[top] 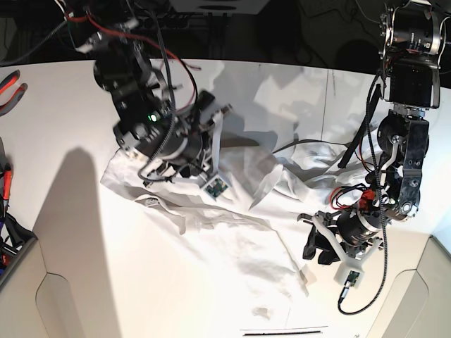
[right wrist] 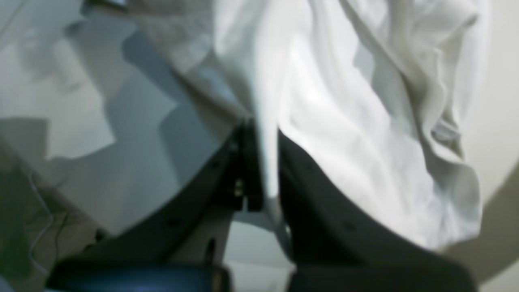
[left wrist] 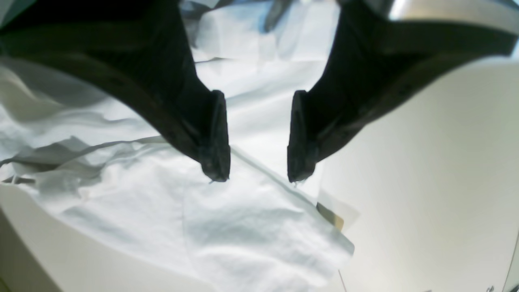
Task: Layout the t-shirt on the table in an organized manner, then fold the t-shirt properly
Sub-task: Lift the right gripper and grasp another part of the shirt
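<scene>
White cotton t-shirt [top: 232, 232] lies crumpled on the bench [top: 77, 232]; right tool [right wrist: 263, 178] pinches a fold, left tool [left wrist: 257, 166] gapes empty, so draw outward slowly

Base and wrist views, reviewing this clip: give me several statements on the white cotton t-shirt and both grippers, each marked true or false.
1. The right gripper is shut on the wrinkled white cotton t-shirt. True.
2. The left gripper pinches the shirt. False: its jaws stand open above the cloth.
3. The t-shirt is folded into a neat rectangle. False: it lies crumpled and spread.
4. The shirt rests on the matte white table. True.
5. Both arms are clear of the shirt. False: the right one grips it.
</scene>
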